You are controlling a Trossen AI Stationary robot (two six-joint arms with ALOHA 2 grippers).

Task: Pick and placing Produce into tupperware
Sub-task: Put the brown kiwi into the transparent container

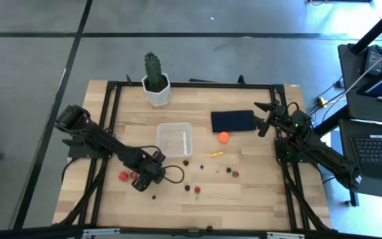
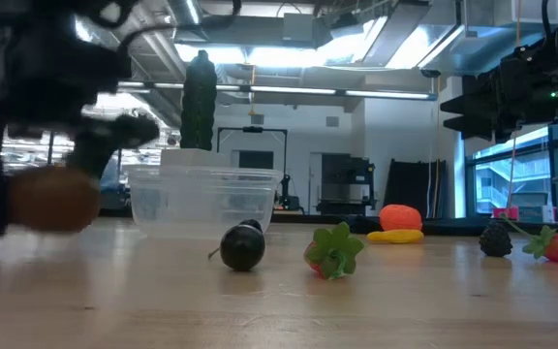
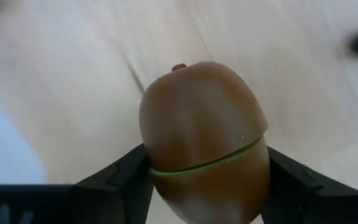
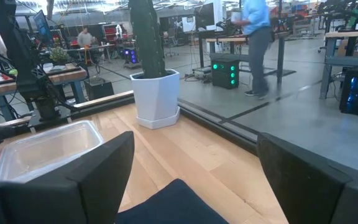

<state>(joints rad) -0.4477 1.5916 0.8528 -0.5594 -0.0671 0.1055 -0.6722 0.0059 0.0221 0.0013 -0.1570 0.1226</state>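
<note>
**Brown fruit between my left fingers; container lies up the counter from it**

My left gripper [image 1: 140,180] sits low over the near-left part of the counter [image 1: 257,199]. In the left wrist view the brown lump [image 3: 204,140], an egg-shaped toy fruit with a thin green seam round its middle, fills the space between my 2 dark fingers [image 3: 120,177]. Each finger stands against one flank of it, so the gripper is part-closed around the fruit. I cannot tell whether the squeeze is firm yet or whether the fruit has left the wood. Its long axis runs away from the wrist, stem end far; the fingers bear across its short width, close to the seam.

The relation that governs the next move: the clear container [image 1: 175,139] stands beyond the gripper, toward the far edge and slightly to the right, near but not touching. It appears empty. I judge the carry to be a short lift, then a move away from the near edge over the container's nearer wall.

Other produce lies loose: red pieces [image 1: 123,176] just beside the left gripper, dark berries [image 1: 186,162] below the container, an orange ball [image 1: 223,137] and a yellow sliver [image 1: 217,153] further right.

My right gripper [image 1: 265,116] waits at the far right by the dark navy rectangle [image 1: 233,121], fingers wide apart, holding nothing. The left arm is plainly the nearer one to both fruit and container.
</note>
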